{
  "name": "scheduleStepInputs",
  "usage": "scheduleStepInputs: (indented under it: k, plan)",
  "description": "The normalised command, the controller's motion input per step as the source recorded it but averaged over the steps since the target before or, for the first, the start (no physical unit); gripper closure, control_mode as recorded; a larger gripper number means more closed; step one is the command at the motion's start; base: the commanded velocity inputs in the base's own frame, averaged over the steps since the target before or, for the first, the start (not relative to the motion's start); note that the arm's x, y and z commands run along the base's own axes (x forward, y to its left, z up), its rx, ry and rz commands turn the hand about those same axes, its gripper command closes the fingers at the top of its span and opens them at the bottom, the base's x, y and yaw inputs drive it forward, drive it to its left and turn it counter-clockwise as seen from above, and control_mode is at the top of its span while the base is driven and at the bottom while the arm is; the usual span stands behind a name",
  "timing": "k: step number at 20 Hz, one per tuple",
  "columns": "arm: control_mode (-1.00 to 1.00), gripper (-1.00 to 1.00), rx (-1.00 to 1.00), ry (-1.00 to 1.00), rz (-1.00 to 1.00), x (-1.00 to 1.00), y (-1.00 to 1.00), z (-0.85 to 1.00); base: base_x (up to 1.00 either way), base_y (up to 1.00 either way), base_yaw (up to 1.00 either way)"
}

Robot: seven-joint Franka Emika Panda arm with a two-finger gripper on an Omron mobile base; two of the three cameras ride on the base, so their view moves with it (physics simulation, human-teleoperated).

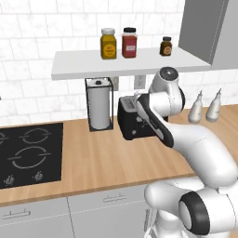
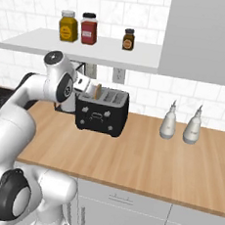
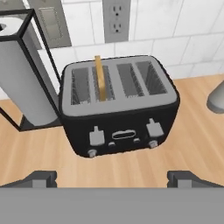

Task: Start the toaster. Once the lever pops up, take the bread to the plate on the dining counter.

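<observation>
The black toaster [image 3: 118, 109] stands on the wood counter against the tiled wall, also seen as the toaster [image 2: 102, 112] and the toaster [image 1: 132, 123], partly behind my arm. A thin tan slice of bread [image 3: 100, 78] stands upright in its second slot from the left, poking above the top as the bread [image 2: 97, 92]. The lever [image 3: 96, 135] under the bread's slots is a small tab on the front face, with a second one to its right. My gripper [image 3: 113, 178] hovers in front of and above the toaster, open, holding nothing. The plate and the dining counter are out of view.
A wire-framed paper-towel roll [image 1: 99, 104] stands right beside the toaster's left end. A shelf [image 1: 93, 65] with three jars hangs above. Two pale bottles [image 2: 181, 124] stand to the right, and a black cooktop [image 1: 30, 153] lies far left. A wall outlet [image 3: 114, 19] sits behind.
</observation>
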Motion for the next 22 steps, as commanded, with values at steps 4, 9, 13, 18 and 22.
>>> scheduleStepInputs:
  k: [4,9,13,18,22]
  plan:
    - [-1.0,-1.0,0.0,0.0,0.0,0.35,-0.06,-0.2,0.0,0.0,0.0]
    - [-1.0,-1.0,0.0,-0.01,0.0,0.25,0.0,-0.32,0.0,0.0,0.0]
    - [-1.0,-1.0,0.0,-0.05,0.0,0.2,0.0,-0.28,0.0,0.0,0.0]
    - [-1.0,-1.0,0.0,-0.01,0.0,0.34,0.0,-0.07,0.0,0.0,0.0]
    - [-1.0,-1.0,0.0,0.0,0.0,0.41,0.0,0.0,0.0,0.0,0.0]
